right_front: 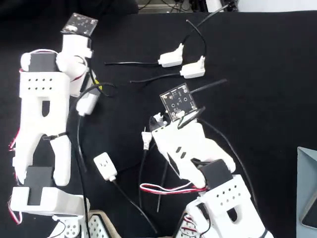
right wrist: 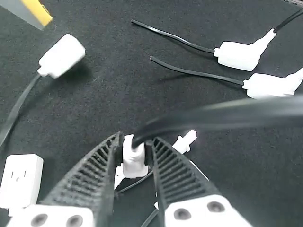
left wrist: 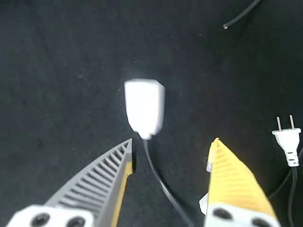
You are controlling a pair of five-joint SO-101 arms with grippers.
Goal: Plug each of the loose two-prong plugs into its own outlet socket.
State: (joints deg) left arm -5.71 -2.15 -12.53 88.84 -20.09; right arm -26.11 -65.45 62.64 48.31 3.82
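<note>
While the right gripper (right wrist: 135, 142) pinches a white plastic two-prong plug (right wrist: 134, 158) on its black cord (right wrist: 213, 116), the left gripper (left wrist: 173, 140) gapes over the white rounded socket block (left wrist: 144, 109) at the plug's nine o'clock, so best steady that block, then align prongs squarely.

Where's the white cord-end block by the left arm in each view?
High view: white block at the left arm's tip, left of centre.
Left wrist view: just ahead of the open left gripper.
Right wrist view: far off, beside the yellow finger.
Shared landmark: that yellow finger of the left gripper.
</note>
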